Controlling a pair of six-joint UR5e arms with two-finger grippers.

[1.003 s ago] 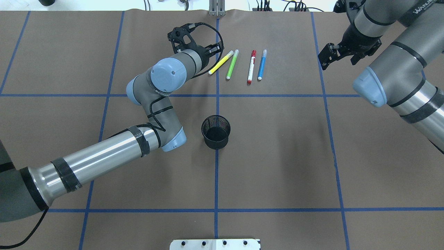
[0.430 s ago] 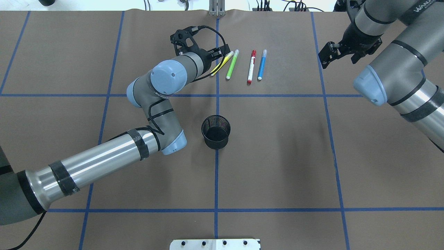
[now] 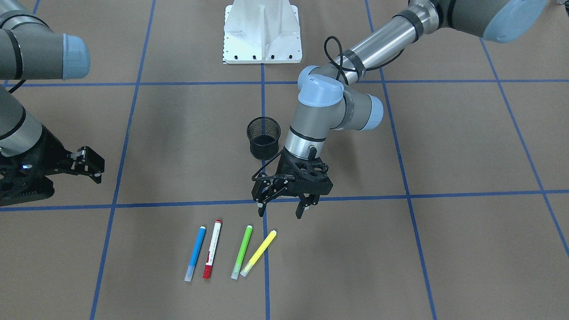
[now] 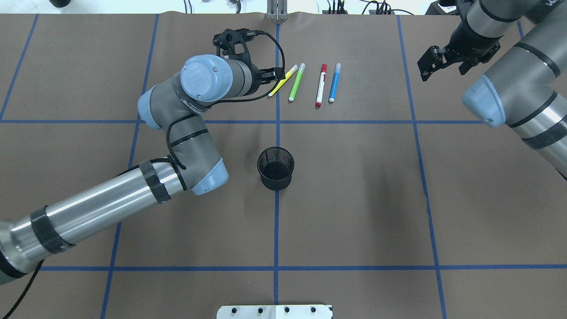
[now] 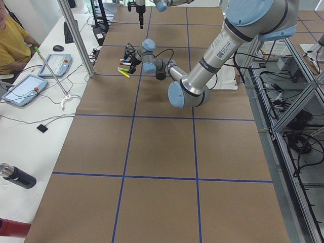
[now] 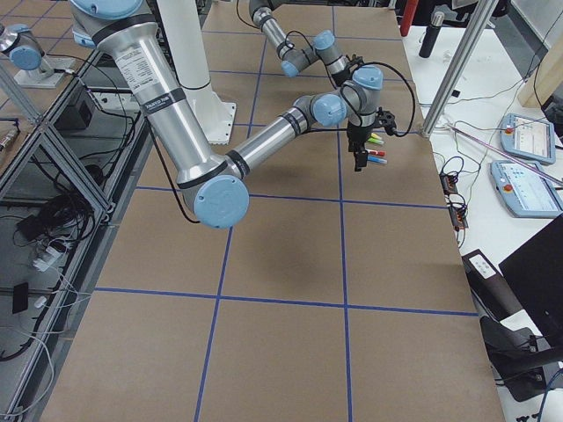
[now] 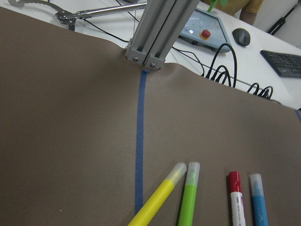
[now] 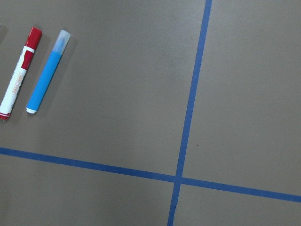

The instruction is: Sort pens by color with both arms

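The left gripper (image 3: 280,209) hangs above the table (image 3: 444,142) with its jaws spread wide and nothing between them, fingertips pointing down. The four pens lie flat just beyond those fingertips, on the side away from the robot. The yellow pen (image 3: 258,253) is nearest, and in the overhead view the gripper covers its near end. Next to it, towards the right gripper (image 3: 95,168), come the green pen (image 3: 242,252), the red-and-white pen (image 3: 212,249) and the blue pen (image 3: 195,253). The yellow pen lies at a slant, so its far cap almost meets the green one's; the other three run nearly parallel. The right gripper, also parted and empty, is held well apart from the row, out past the blue pen. The white barrel of the red pen carries a line of red print, too small to read. A black mesh cup (image 3: 264,138) stands upright behind the left gripper, towards the robot's base. Dark lettering on the arms' upper tubes shows in the side views but cannot be made out.
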